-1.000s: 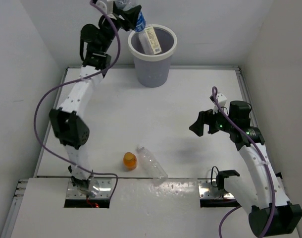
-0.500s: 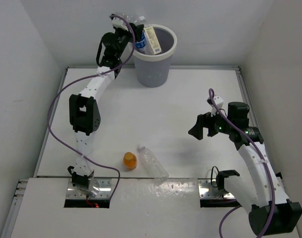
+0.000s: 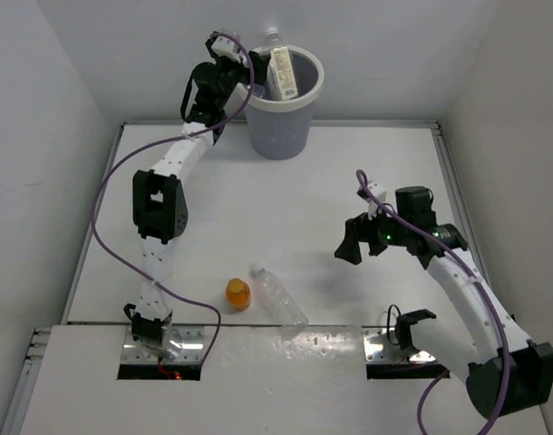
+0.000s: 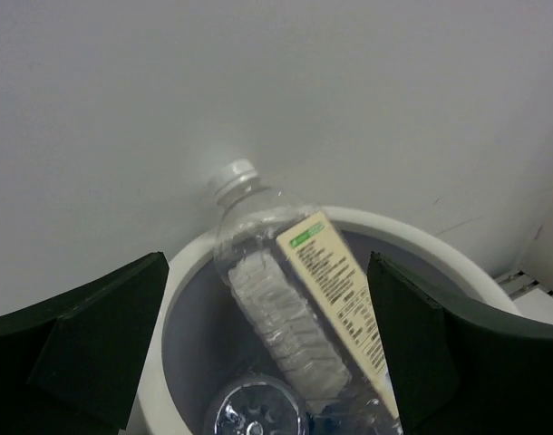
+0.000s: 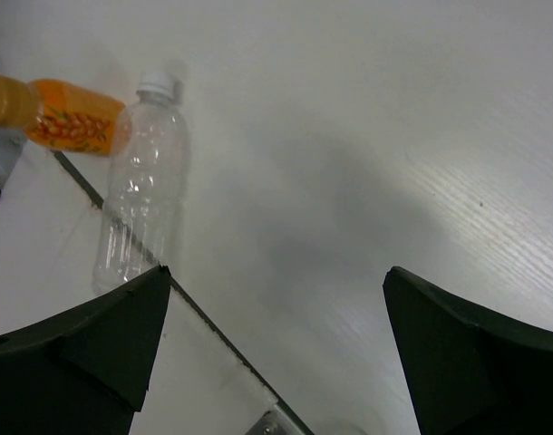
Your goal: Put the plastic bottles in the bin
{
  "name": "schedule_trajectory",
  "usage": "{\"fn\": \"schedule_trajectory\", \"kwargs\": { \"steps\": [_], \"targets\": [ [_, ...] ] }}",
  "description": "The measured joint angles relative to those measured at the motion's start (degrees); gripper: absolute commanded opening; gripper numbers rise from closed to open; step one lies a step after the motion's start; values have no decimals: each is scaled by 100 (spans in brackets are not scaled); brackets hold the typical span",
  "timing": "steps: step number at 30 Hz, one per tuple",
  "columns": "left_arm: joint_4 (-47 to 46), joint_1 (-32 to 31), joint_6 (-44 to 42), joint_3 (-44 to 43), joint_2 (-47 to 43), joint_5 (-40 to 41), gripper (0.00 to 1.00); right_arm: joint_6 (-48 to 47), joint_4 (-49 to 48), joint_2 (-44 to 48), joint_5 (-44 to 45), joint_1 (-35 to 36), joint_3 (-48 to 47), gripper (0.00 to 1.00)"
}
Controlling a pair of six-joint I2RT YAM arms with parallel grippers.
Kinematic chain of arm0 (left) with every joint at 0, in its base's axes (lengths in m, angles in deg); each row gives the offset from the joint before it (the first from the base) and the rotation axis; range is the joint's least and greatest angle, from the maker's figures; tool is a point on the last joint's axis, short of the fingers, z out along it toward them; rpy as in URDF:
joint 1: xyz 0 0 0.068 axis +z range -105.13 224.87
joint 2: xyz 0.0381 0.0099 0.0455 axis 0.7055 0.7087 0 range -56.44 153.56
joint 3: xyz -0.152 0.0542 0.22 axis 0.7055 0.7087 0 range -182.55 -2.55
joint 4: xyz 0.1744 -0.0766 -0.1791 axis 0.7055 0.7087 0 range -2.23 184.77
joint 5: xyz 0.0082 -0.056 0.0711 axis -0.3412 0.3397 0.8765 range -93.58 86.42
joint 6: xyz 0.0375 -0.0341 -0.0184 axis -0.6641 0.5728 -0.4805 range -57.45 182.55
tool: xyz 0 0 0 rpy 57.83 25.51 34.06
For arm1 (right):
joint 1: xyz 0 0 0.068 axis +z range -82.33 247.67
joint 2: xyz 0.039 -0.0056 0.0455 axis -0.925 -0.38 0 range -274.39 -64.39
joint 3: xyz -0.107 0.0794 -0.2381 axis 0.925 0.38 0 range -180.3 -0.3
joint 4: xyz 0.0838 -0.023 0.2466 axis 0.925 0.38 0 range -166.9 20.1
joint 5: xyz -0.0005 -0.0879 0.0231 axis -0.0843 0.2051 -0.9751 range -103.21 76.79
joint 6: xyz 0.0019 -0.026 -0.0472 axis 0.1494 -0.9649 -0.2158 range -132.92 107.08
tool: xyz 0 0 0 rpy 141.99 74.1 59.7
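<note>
Plastic bottles, four counted in view: two in the bin [image 3: 305, 98], two on the table [image 3: 367, 163]. The bin stands upright at the upper middle of the overhead frame, close to the back wall [image 3: 394, 54]. Inside it a clear bottle [image 3: 280, 72] leans beside a cream box, its white cap [image 4: 233, 174] poking above the far rim. In the left wrist view we also see a second clear bottle [image 4: 254, 412] lower in the bin, end-on at the bottom edge of the frame, its label not readable. The left gripper [image 3: 245, 82] sits just left of the bin's rim in the overhead frame. From its own camera the two fingers [image 4: 95, 349] stand wide apart with nothing between them, framing the mouth of the bin. The orange bottle [image 3: 237, 293] and the plain clear bottle [image 3: 278, 296] are at the lower middle of the overhead frame, near the front edge of the table. The clear one lies on its side. In the right wrist view the orange bottle is at upper left, right against the neck end of the clear one; we cannot tell for certain that they touch. The right gripper [image 3: 352, 243] hangs over the table right of centre, well apart from both bottles. Its fingers [image 5: 77, 344] are spread and hold nothing.
</note>
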Motion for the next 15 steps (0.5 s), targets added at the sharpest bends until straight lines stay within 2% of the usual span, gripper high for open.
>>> {"fn": "schedule_trajectory", "kwargs": {
  "steps": [4,7,11,15],
  "targets": [
    [151,0,72,-330,-109,-81,99,-72,94,-616,343,575,-234,95],
    [426,31,181,-81,-752,-59,99,-31,192,-1276,632,1080,-837,93],
    [1228,197,-63,1270,-2741,120,99,260,190,-2083,962,1906,-1648,93],
    [2153,463,-721,2391,-4850,564,99,514,170,-2859,1250,2780,-2122,92]
  ]
}}
